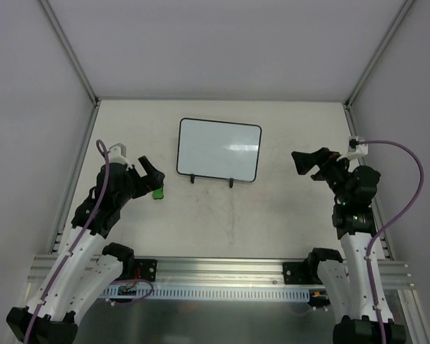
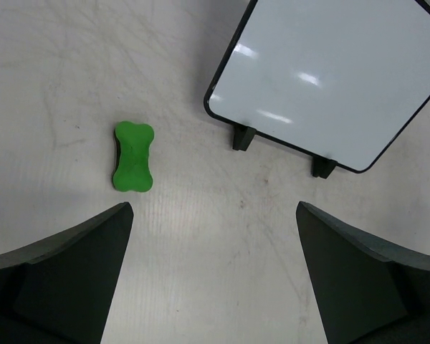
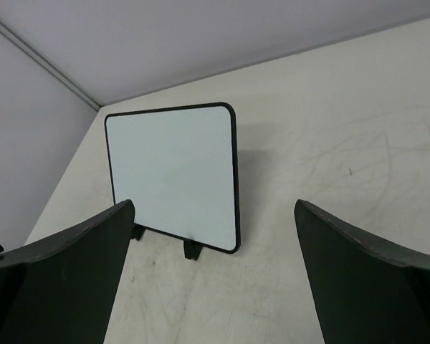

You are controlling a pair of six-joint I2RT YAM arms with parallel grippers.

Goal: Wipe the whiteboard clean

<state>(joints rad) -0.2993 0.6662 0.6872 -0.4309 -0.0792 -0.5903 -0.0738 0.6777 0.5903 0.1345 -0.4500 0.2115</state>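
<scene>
You see the whiteboard (image 1: 219, 149) on the table (image 1: 272, 215), centred and towards the far side. It is a small glossy white rectangle in a thin black frame with rounded corners. Its two small black feet (image 1: 193, 178) sit at the near edge. The face looks clean and shows only light glare.

On my left a small green eraser (image 2: 133, 156), waisted like a dog bone, lies flat on the table (image 1: 272, 215). I see the tabletop is off-white and scuffed with faint grey streaks. Pale panels (image 1: 215, 43) wall it in on three sides, with slim metal posts (image 1: 70, 50) at the back corners. An aluminium rail (image 1: 222, 269) runs along my near edge
</scene>
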